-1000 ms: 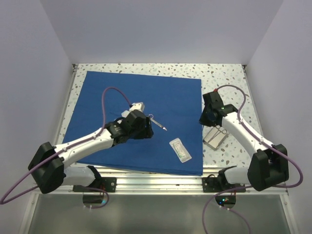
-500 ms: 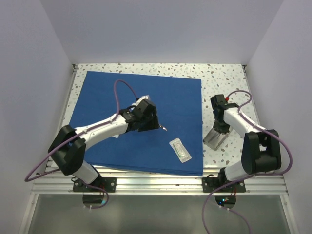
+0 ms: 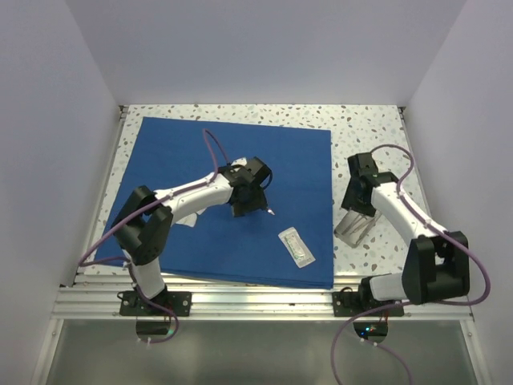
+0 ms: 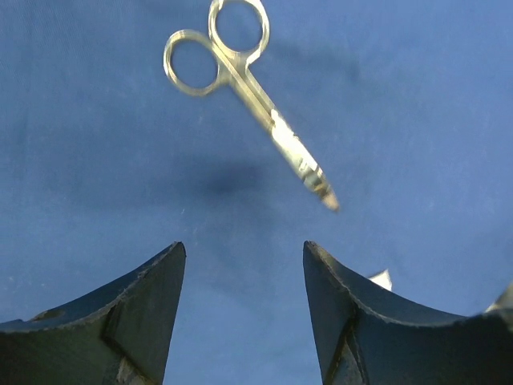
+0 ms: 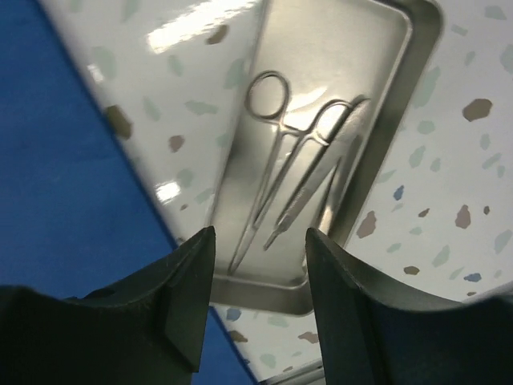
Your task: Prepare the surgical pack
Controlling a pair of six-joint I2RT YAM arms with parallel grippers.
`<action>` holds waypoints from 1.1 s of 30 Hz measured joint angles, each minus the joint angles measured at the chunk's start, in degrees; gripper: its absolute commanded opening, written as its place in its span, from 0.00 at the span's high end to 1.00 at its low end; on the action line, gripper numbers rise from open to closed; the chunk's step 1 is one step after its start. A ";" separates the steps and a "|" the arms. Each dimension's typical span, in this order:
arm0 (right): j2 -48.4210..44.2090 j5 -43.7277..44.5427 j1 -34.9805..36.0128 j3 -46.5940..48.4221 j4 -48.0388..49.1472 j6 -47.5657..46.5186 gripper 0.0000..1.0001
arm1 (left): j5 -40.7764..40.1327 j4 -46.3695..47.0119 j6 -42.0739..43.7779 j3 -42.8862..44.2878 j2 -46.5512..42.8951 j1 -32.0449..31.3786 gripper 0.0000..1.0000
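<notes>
The royal-blue drape (image 3: 184, 152) lies flat over the middle of the table. Steel scissors (image 4: 256, 104) rest on the drape (image 4: 417, 120), just beyond my left gripper (image 4: 244, 249), which is open and empty above the cloth. From above, the left gripper (image 3: 250, 200) hides all but the scissors' tip (image 3: 271, 212). A clear packet (image 3: 297, 247) lies on the drape near its front right corner. The silver tray (image 5: 413, 72) sits on the bare table right of the drape and holds one steel scissor-like instrument and slim straight ones. My right gripper (image 5: 260, 233) hovers open over the tray's far end.
The speckled tabletop (image 3: 377, 128) shows around the drape, with white walls close on three sides. The drape's right edge (image 5: 64, 184) runs just left of the tray. A small white corner (image 4: 381, 279) peeks out beside my left gripper's right finger.
My right gripper has opened over the tray and its arm has shifted a little. The left arm has reached further right over the scissors, still open.
</notes>
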 measured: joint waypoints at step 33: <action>-11.76 -8.66 8.35 0.50 2.51 -5.88 0.48 | -9.09 -26.27 -19.58 33.20 27.41 -5.40 0.49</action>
